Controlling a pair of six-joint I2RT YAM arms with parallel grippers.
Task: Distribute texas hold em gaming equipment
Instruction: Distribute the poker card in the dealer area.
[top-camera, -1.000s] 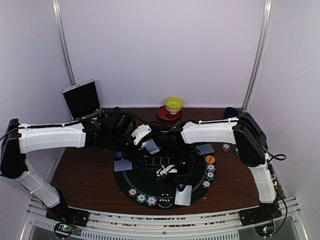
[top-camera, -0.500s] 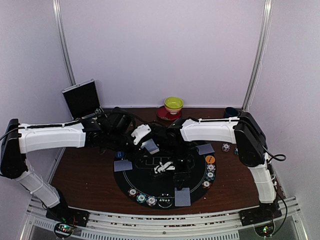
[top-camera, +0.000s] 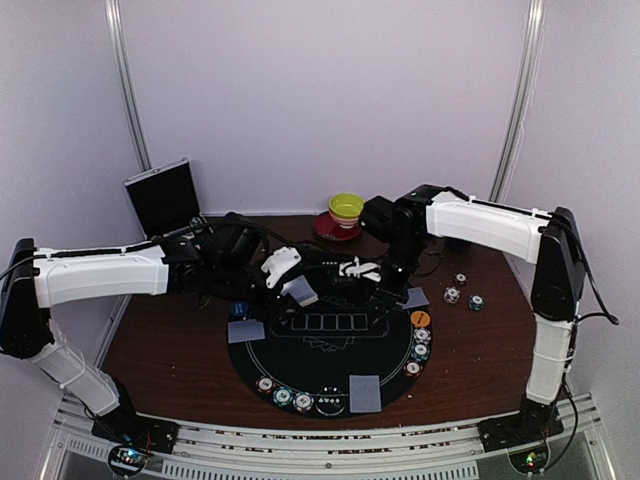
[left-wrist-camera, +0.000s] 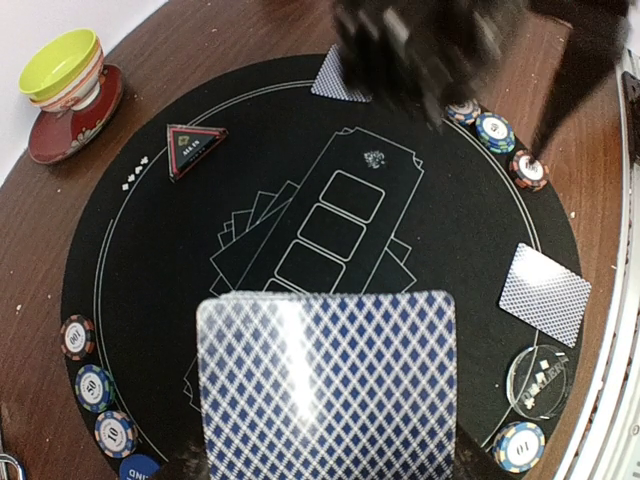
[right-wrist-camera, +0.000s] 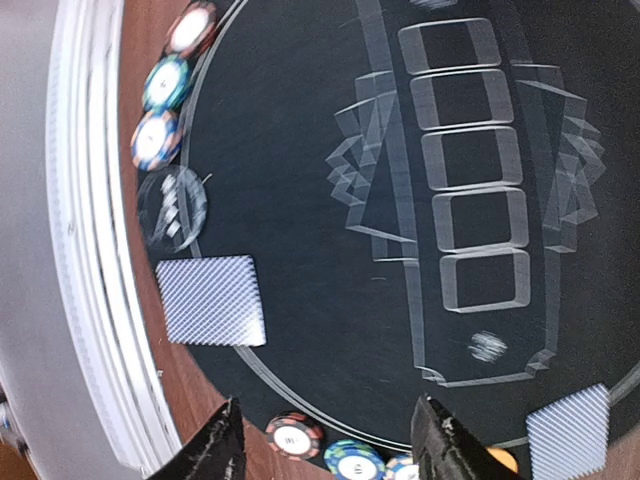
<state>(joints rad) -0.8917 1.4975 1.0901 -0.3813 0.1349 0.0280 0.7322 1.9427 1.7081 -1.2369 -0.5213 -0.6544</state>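
Top view: light even, diffuse; walls (top-camera: 320, 100) tinted lilac; picture soft, black mat (top-camera: 310, 362) low in detail. Left wrist view: pale glare streak across cards (left-wrist-camera: 330, 390) nearest lens; right arm (left-wrist-camera: 430, 50) at top edge smeared by motion. Right wrist view: whole frame blurred, mat lines doubled; white rail (right-wrist-camera: 90, 250) at left edge washed out.

The brown wooden surface (top-camera: 165, 350) carries a round black mat (top-camera: 300, 365) near its front edge and a red saucer (top-camera: 322, 228) at the back. Three loose poker chips (top-camera: 452, 295) lie on bare wood right of the mat, and a grey-blue card (top-camera: 416, 297) lies just beside the mat's right rim.
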